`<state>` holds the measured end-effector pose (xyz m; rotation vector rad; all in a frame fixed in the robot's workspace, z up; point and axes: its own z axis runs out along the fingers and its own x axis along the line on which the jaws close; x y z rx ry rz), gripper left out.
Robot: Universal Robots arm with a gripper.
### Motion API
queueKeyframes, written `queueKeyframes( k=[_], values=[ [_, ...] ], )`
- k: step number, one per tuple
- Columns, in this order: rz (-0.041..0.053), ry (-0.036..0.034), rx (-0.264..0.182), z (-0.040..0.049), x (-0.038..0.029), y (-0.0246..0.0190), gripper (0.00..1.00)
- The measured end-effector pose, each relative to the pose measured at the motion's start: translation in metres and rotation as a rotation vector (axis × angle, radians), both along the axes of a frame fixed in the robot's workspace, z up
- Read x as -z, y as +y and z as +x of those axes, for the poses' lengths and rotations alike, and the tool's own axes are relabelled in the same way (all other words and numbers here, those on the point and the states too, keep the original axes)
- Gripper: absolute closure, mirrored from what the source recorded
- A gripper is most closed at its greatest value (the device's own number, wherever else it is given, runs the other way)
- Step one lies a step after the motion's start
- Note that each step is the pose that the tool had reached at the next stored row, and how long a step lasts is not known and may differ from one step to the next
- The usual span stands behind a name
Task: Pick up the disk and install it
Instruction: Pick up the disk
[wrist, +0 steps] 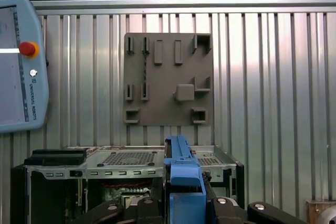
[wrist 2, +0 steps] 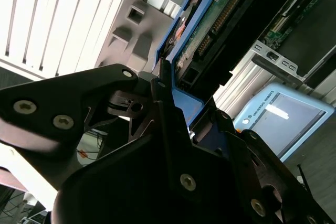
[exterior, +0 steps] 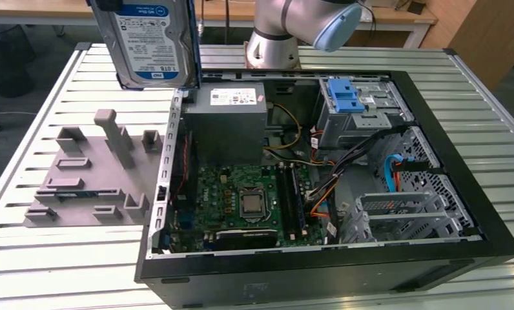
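End effector (wrist 2: 181, 106) is seen pinched on the disk (exterior: 149, 42) at its blue carrier, with the disk held upright above the far left corner of the open computer case (exterior: 489, 213). Pickup is judged done. Installation is not, and alignment with a drive bay is called for.

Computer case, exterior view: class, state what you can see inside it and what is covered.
Inside the computer case sit a grey power supply, a green motherboard, a blue latch and loose cables. Whatever lies beneath the power supply and cables is covered.
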<state>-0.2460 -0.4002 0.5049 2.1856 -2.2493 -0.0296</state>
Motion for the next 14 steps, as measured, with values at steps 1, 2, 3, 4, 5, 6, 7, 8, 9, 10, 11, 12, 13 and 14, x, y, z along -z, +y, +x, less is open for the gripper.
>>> queueKeyframes(
  k=[1,2,3,4,5,6,7,8,9,10,11,12,13,14],
  values=[
    [0.0000,0.0000,0.000,0.0007,0.0000,-0.0003,0.64],
    [-0.0001,0.0001,0.000,0.0013,0.0000,-0.0007,0.64],
    [-0.0001,0.0001,0.000,0.0019,0.0000,-0.0011,0.64],
    [-0.0001,0.0001,0.000,0.0025,0.0000,-0.0015,0.64],
    [-0.0001,0.0002,0.000,0.0032,0.0000,-0.0018,0.64],
    [-0.0001,0.0001,0.000,0.0038,0.0000,-0.0022,0.64],
    [-0.0001,0.0001,0.000,0.0044,0.0000,-0.0026,0.64],
    [0.0000,0.0000,0.000,0.0051,0.0001,-0.0029,0.64],
    [0.0001,-0.0001,0.000,0.0058,0.0002,-0.0033,0.64],
    [0.0001,-0.0001,0.000,0.0065,0.0002,-0.0037,0.64],
    [0.0000,0.0000,0.000,0.0074,0.0002,-0.0041,0.64],
    [0.0000,0.0001,0.000,0.0083,0.0002,-0.0045,0.64],
    [-0.0001,0.0001,0.000,0.0092,0.0002,-0.0048,0.64],
    [-0.0001,0.0001,0.000,0.0101,0.0002,-0.0052,0.64]
  ],
)
